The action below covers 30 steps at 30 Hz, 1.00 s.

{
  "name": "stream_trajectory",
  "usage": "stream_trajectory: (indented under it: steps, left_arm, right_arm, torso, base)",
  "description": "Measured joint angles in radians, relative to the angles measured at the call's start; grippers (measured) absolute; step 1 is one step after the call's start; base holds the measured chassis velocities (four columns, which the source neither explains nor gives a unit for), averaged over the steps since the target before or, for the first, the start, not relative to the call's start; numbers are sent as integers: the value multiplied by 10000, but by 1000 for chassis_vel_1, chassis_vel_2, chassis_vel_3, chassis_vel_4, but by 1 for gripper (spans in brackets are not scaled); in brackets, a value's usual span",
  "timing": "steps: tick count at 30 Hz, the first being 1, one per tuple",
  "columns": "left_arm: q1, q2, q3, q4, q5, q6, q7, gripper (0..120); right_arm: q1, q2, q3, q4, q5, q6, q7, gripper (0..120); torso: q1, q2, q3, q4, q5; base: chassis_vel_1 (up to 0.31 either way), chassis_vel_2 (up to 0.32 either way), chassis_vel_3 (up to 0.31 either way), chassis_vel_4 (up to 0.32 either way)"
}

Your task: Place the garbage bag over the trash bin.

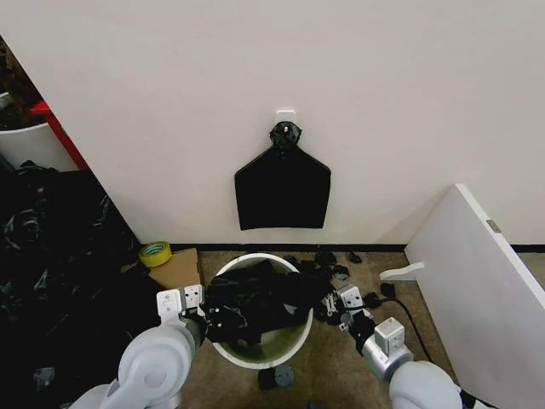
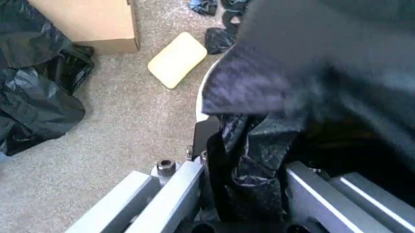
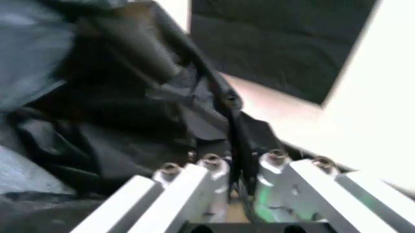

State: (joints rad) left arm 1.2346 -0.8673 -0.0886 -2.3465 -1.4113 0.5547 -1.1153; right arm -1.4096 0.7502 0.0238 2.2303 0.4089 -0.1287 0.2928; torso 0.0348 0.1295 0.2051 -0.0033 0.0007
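Over the trash bin (image 1: 260,354), the garbage bag (image 1: 255,302) sags across the mouth; left gripper (image 1: 207,319) and right gripper (image 1: 332,308) each pinch an edge. Spreading step; next likely needs edges drawn outside the rim.

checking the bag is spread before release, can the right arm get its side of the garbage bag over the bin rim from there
Probably yes. The right gripper, shut on the garbage bag, sits beside the trash bin rim, with nothing between. The left gripper holds the opposite side.
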Motion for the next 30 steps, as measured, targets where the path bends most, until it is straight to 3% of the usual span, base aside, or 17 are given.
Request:
stream_trajectory:
  steps: [3,7,8,11,13,14,19,22,24,28,30]
  left_arm:
    - [-42,15,0,-19,2,26,27,0]
    - [-381,64,-26,135,0,61,109,0]
    - [-381,64,-26,135,0,61,109,0]
    - [-582,91,-21,253,-78,102,150,0]
    - [-769,110,28,382,-229,153,179,0]
    - [-769,110,28,382,-229,153,179,0]
    - [-1242,113,254,812,-493,246,389,0]
    - [-1409,102,330,967,-534,278,485,0]
    - [-1638,74,415,1206,-554,295,608,0]
    - [-2042,-5,548,1631,-567,302,807,0]
    - [-2113,-13,559,1693,-567,302,849,0]
  right_arm:
    - [-231,-87,181,-20,-730,644,-534,15]
    - [-472,-405,1116,-440,-2831,2360,-2169,34]
    - [-472,-405,1116,-440,-2831,2360,-2169,34]
    - [-119,-541,1541,-918,-4650,3364,-3081,48]
    - [145,-553,1632,-1133,-5751,3702,-3283,56]
    - [145,-553,1632,-1133,-5751,3702,-3283,56]
    - [987,-572,1392,-1443,-7226,4033,-3546,78]
    - [1266,-654,1211,-1501,-7048,4079,-3665,84]
    - [1721,-805,1033,-1644,-6157,4391,-4298,94]
    - [2930,-983,1011,-2123,-3247,5750,-7492,100]
    - [3214,-993,1040,-2241,-2588,5893,-8281,100]
  torso:
    - [0,0,0,0,0]
    - [0,0,0,-1,0]
    - [0,0,0,-1,0]
    - [0,0,0,3,1]
    - [0,0,1,2,1]
    - [0,0,1,2,1]
    - [0,0,1,0,1]
    - [0,0,1,1,1]
    - [1,0,1,-1,1]
    - [1,0,2,1,0]
    - [1,0,2,1,-1]
  base:
    - [0,0,0,0]
    - [0,0,0,0]
    - [0,0,0,0]
    - [0,0,0,0]
    - [0,0,0,0]
    - [0,0,0,0]
    - [0,0,0,0]
    - [0,0,0,0]
    - [0,0,0,0]
    - [0,0,0,0]
    - [0,0,0,0]
